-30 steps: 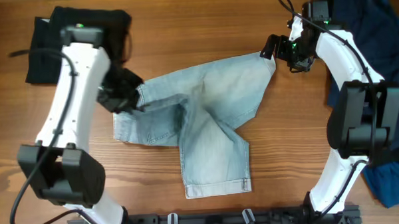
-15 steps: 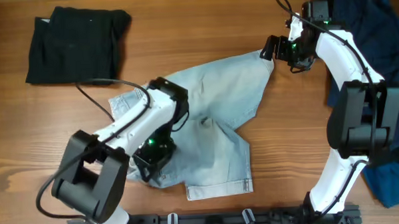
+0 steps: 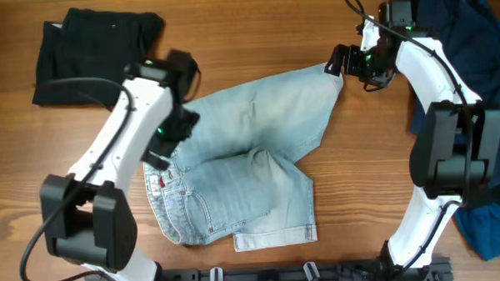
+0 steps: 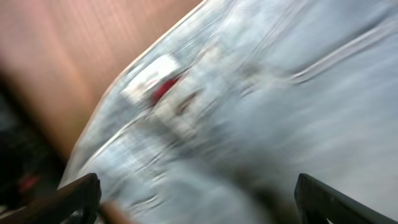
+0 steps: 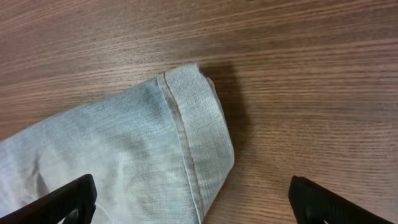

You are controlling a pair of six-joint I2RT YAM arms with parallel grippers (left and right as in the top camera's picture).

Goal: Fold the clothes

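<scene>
The left gripper point(image 3: 156, 154) has swung back off the shorts point(image 3: 258, 132), wide open (right gripper point(image 3: 337, 62) too); unpinned, the fold may spring back.

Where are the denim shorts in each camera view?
Overhead: denim shorts spread across mid-frame.
Left wrist: denim shorts, blurred, fill most of the frame.
Right wrist: denim shorts lower left, one cuffed corner.
Shared landmark: cuffed hem, overhead's upper right, right wrist's centre.
</scene>
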